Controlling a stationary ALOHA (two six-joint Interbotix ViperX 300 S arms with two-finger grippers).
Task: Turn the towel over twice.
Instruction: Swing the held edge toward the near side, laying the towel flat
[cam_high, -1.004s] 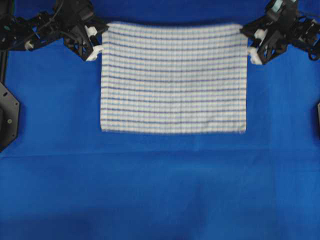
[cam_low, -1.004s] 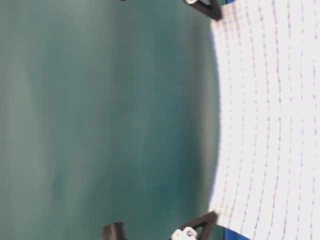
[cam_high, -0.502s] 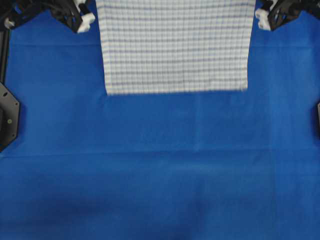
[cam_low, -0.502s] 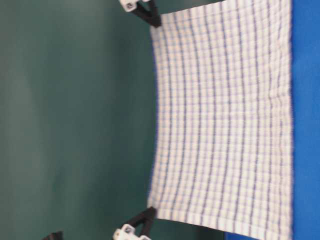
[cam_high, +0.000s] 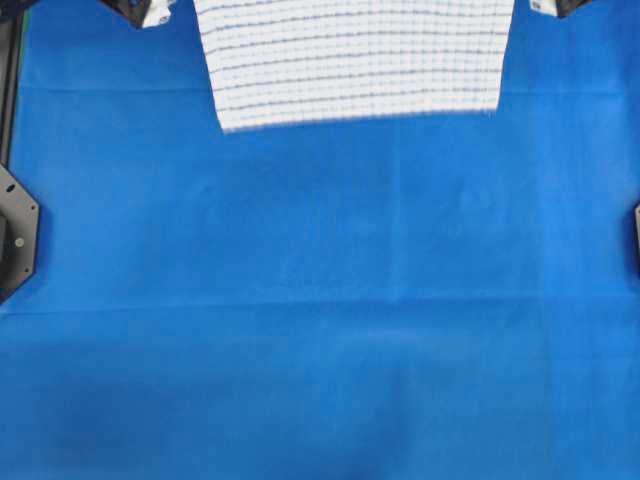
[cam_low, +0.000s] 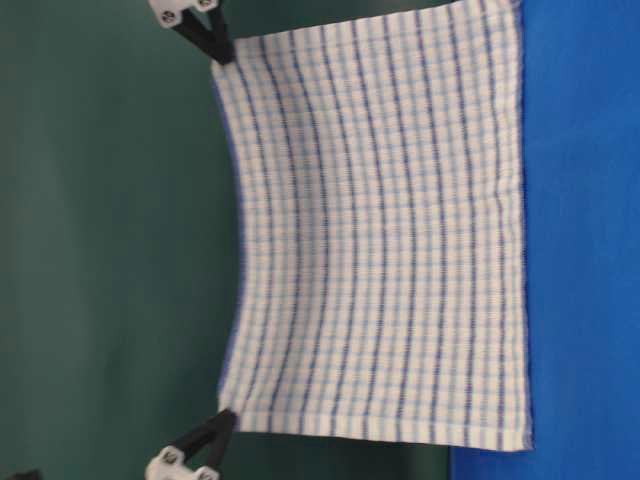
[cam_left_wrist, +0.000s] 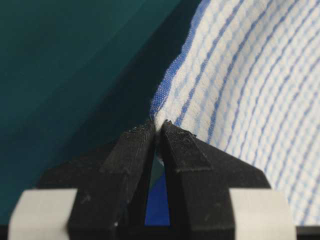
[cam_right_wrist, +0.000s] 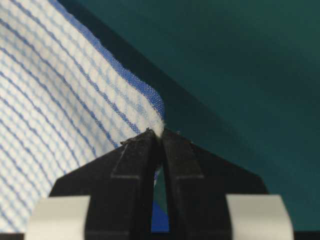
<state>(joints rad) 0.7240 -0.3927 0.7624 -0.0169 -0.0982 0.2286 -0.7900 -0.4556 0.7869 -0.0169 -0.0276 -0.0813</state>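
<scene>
The rectangular white woven towel with thin dark-blue and light-blue stripes is held up in the air as a flat sheet, stretched between the two arms. In the left wrist view, the left pincer is pressed together on one upper corner of the towel, and the cloth is seen to spread away from it to the right. In the right wrist view, the right pincer is pinching the other upper corner in the same way, with the cloth spreading to the left.

In the table-level view, the towel is seen hanging downward from both pincers, and its lower edge appears to be just above the large plain blue cloth that covers the desk; whether it touches there cannot be told. In the overhead view, the towel is found at the far edge of the desk, with its long axis running from one arm to the other.

It is judged that the coming move depends on this: the free lower edge lies below the pincers, equally far from both, so both arms must be moved together to lay the towel down on its other face.
</scene>
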